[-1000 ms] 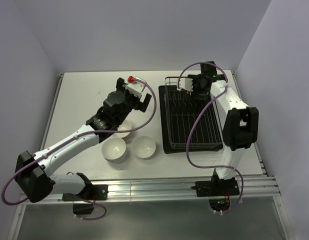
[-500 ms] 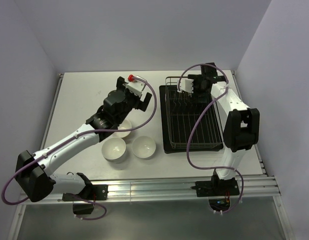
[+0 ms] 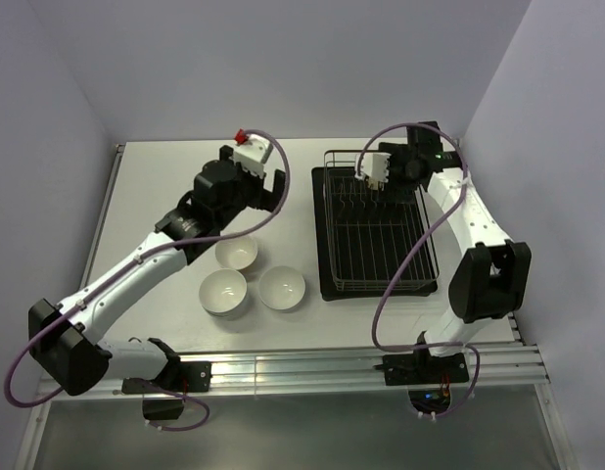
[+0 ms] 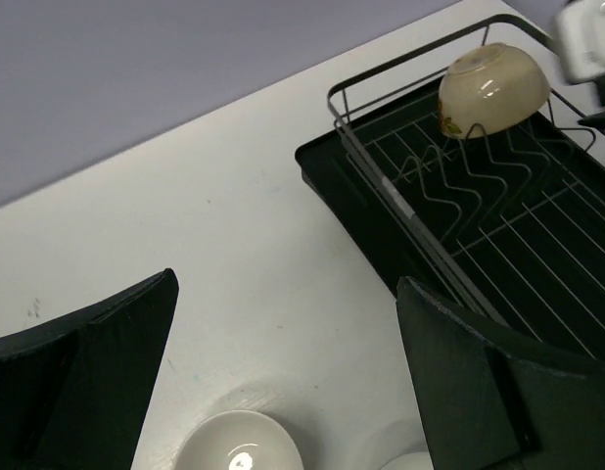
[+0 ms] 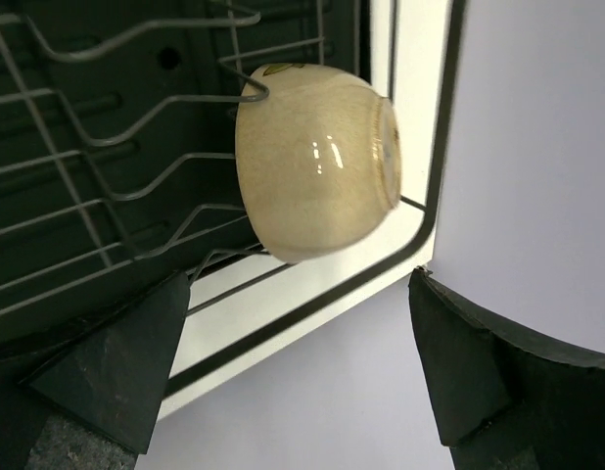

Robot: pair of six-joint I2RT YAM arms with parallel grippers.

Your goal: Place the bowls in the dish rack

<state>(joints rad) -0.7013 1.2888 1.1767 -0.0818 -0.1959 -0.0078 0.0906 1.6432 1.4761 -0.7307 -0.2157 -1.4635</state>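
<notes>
Three white bowls sit on the table left of the dish rack [image 3: 376, 235]: one behind [image 3: 237, 255], one front left [image 3: 224, 292], one front right [image 3: 282, 288]. My left gripper [image 3: 255, 194] hangs open and empty above the table, behind the back bowl, which shows under it in the left wrist view [image 4: 239, 446]. A tan-beige bowl [image 5: 317, 176] stands on its side among the tines at the rack's far end; it also shows in the left wrist view [image 4: 493, 88]. My right gripper [image 3: 369, 181] is open and empty just beyond it, not touching.
The rack stands on a black tray [image 3: 325, 284] at the right of the table. The side walls are close on the left and right, and the back wall is behind the rack. The left arm stretches diagonally across the table's left half.
My left gripper has barely moved. My right gripper has pulled a little back and right from the tan bowl, which stays in the rack.
</notes>
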